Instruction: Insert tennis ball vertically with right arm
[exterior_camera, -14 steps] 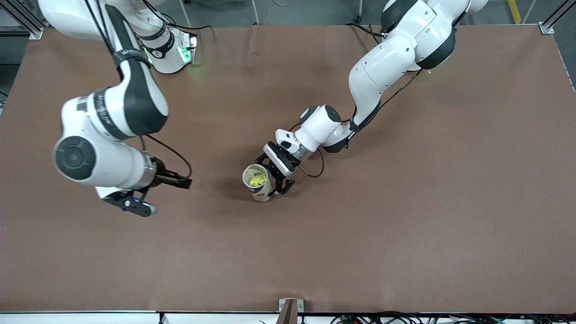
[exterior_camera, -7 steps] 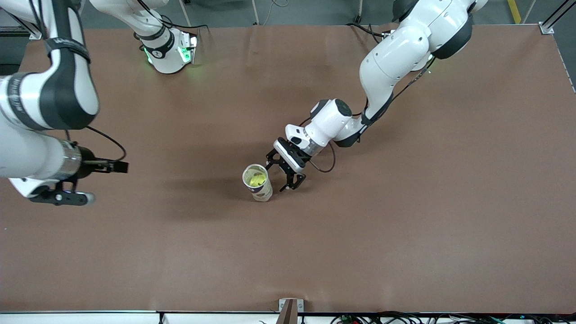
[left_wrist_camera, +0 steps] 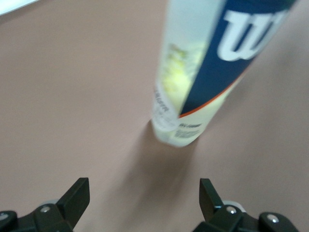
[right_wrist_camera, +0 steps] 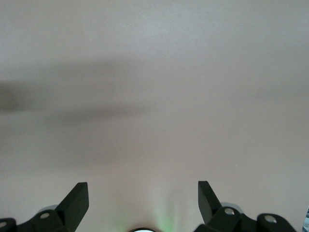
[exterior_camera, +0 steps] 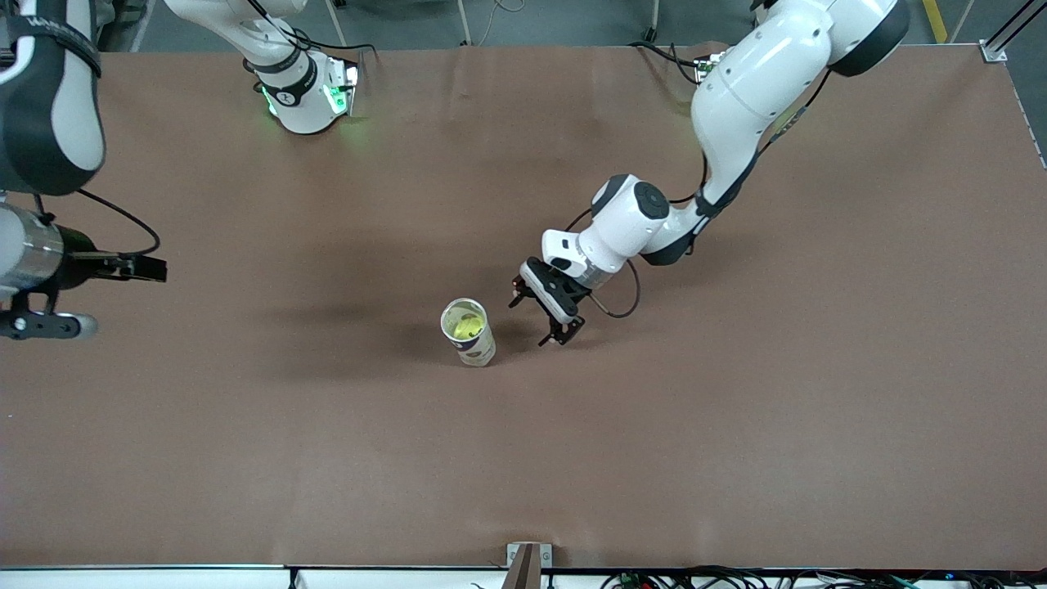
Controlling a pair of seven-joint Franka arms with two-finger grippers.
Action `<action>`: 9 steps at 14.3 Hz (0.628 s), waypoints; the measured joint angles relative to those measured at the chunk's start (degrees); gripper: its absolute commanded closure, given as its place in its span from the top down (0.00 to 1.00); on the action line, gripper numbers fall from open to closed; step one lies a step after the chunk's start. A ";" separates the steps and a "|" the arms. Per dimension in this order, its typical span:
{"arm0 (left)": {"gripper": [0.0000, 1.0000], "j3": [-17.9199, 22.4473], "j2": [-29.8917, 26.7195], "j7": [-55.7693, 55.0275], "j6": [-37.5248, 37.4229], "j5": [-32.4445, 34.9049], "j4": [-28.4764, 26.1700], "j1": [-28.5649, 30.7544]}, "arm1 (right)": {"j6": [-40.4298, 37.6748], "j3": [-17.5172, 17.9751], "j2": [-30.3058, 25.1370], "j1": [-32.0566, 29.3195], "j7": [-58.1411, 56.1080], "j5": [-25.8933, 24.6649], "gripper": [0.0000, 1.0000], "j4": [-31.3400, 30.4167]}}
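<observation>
A clear tennis-ball can [exterior_camera: 469,334] with a blue label stands upright near the table's middle, its mouth open. A yellow tennis ball [exterior_camera: 466,328] lies inside it and shows through the can's wall [left_wrist_camera: 179,67] in the left wrist view. My left gripper [exterior_camera: 540,320] is open, low over the table beside the can toward the left arm's end, apart from it. Nothing is between its fingers [left_wrist_camera: 77,192]. My right gripper [right_wrist_camera: 143,195] is open and empty over bare table, and its hand [exterior_camera: 33,270] sits at the right arm's end of the table.
The brown table [exterior_camera: 736,409] stretches around the can. The right arm's base [exterior_camera: 307,94] glows green at the table's edge farthest from the front camera. A small bracket [exterior_camera: 527,556] sits on the edge nearest that camera.
The left gripper has let the can stand free and drawn back toward the left arm's end. The right arm has swung away from the can to its own end of the table.
</observation>
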 measured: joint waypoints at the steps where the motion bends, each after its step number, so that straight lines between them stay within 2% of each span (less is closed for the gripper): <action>1: 1.00 -0.01 -2.46 -0.02 -5.81 0.00 0.09 1.65 | -0.10 0.02 -0.58 -0.74 -1.22 0.01 1.00 0.00; 4: 1.00 0.01 -9.74 -0.03 -23.45 0.00 1.36 6.70 | -0.06 0.03 -1.22 -3.91 -6.03 0.61 1.00 0.45; 7: 1.00 0.23 -14.37 -0.30 -34.10 0.00 2.36 10.98 | -0.01 0.08 -1.24 -5.20 -7.21 0.72 1.00 0.76; 9: 1.00 0.60 -15.32 -0.95 -41.31 0.00 4.93 13.39 | 0.04 0.44 -1.23 -5.17 -7.21 0.72 1.00 0.93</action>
